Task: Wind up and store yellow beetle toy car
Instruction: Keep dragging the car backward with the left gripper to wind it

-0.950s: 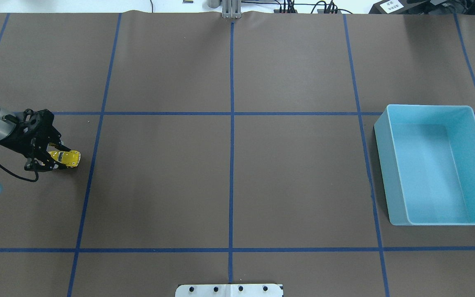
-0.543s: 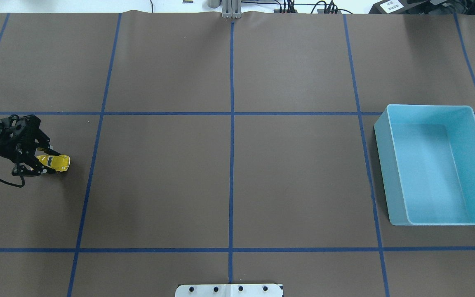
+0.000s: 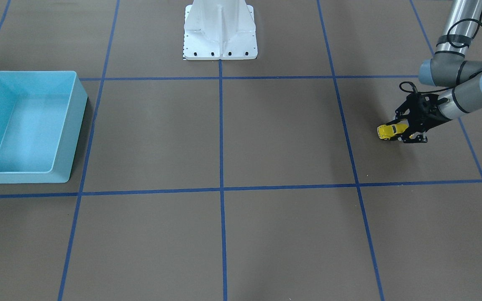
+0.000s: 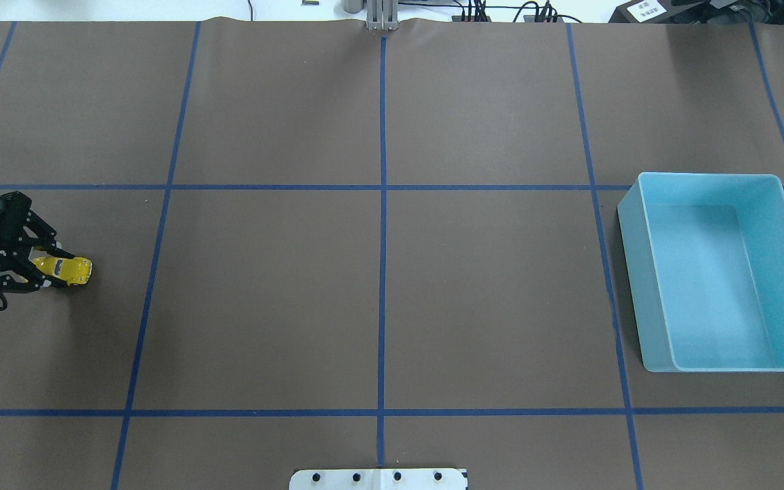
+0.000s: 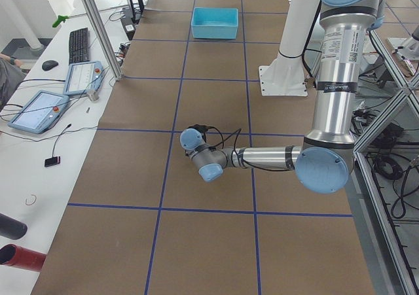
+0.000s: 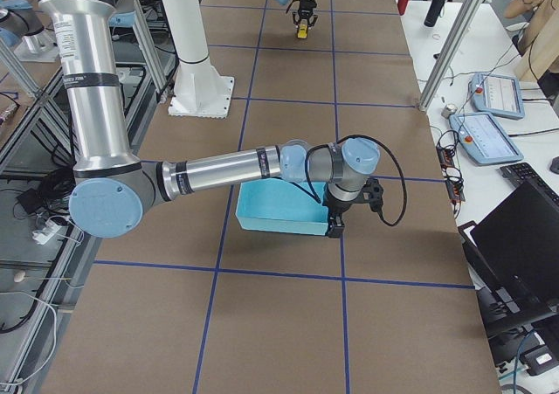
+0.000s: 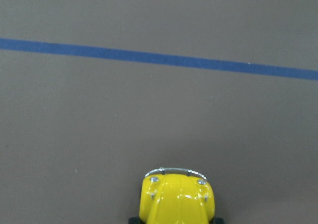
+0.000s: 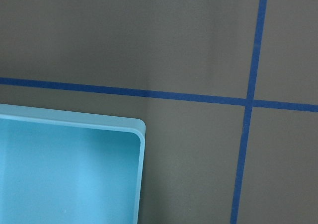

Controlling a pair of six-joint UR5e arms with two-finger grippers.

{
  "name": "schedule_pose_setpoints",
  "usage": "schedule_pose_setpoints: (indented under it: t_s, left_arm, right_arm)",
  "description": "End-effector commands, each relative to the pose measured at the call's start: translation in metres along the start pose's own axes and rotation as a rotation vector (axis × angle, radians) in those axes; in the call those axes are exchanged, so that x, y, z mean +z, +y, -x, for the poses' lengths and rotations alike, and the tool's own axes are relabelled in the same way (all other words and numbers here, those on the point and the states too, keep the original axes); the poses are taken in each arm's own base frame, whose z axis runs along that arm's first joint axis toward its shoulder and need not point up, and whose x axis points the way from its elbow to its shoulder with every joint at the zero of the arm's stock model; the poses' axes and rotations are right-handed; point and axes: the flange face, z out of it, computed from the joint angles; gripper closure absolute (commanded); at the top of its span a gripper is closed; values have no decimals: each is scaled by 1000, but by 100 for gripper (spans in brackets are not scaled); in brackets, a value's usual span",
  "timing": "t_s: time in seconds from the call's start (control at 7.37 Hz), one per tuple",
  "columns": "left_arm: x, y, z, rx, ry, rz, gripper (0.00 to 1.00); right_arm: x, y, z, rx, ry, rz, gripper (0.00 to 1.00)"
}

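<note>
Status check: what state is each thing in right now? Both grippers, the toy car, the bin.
tiny yellow beetle toy car, upright, held at its rear, outside the bin
left gripper, shut on the yellow beetle toy car
light blue rectangular plastic bin, open-topped, empty
right gripper, at the bin's near edge; open
</note>
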Motion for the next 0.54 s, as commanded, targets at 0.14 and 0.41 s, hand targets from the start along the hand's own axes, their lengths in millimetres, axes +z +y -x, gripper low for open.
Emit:
schedule_pose_setpoints:
  t_s: [0.14, 0.41]
  left_arm:
    - [-14, 30, -1, -14, 8, -17, 100]
    - [-19, 48, -11, -9, 13, -28, 100]
  right_arm:
    - [0, 0, 0, 0, 0, 0, 1]
    - [0, 0, 0, 0, 0, 0, 1]
